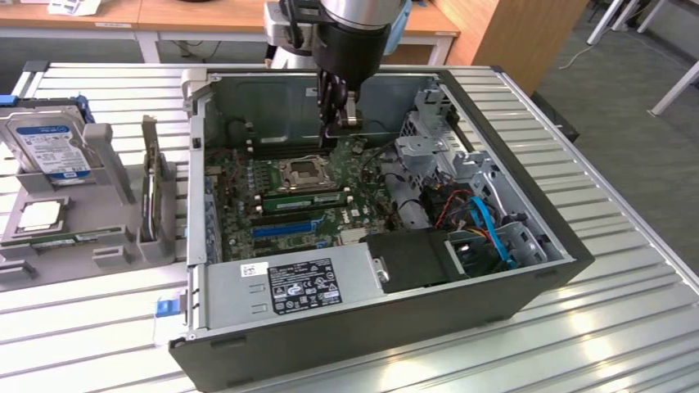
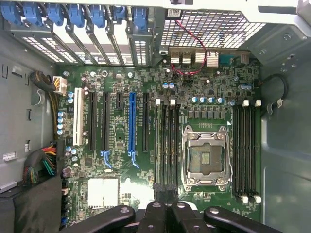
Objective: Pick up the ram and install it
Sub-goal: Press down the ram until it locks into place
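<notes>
Indoors, ribbed metal table, wooden desks, tool inside computer case

motherboard: green all over
long slot: bright blue
cable at 3 o'clock: blue
table: silvery, ribbed stripes

A single robot arm comes straight down from the top edge of the exterior view, its thick dark wrist section held vertical. A slim black gripper hangs below it, pointing downward. Its two fingers are drawn fully together, side by side. In the wrist view, black linkage bars with round pivot pins splay outward on either side of them.
</notes>
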Available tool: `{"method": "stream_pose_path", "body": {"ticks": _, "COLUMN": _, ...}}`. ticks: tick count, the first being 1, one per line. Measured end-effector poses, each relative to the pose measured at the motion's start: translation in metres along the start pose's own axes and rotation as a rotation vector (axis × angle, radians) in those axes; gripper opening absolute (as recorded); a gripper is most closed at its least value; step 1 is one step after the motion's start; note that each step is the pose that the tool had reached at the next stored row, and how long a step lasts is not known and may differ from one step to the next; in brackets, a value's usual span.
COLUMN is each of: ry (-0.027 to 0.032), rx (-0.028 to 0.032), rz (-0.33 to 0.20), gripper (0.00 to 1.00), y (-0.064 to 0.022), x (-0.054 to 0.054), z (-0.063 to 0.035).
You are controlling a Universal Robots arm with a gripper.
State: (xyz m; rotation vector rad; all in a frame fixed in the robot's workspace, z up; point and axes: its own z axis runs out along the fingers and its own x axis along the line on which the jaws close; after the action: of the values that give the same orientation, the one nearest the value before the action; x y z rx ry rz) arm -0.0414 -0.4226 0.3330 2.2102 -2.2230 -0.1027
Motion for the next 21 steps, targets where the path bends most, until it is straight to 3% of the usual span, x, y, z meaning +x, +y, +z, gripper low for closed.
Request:
{"method": "stream_pose_path", "body": {"ticks": 5, "ry": 0.0002, "rx": -0.0001, "rz": 0.000, "gripper": 0.10, "y": -0.0034, "x": 0.000, "z": -0.0003}}
{"method": "stream_pose_path", "body": {"ticks": 13, "ry": 0.0000, "rx": -0.0001, "rz": 0.000, "gripper": 0.10, "y": -0.0212, "x": 0.000, "z": -0.0011}}
{"method": "stream_pose_path", "body": {"ticks": 21, "ry": 0.0001, "rx": -0.0001, "rz": 0.000, "gripper": 0.10, "y": -0.0302, "x": 0.000, "z": -0.0016}}
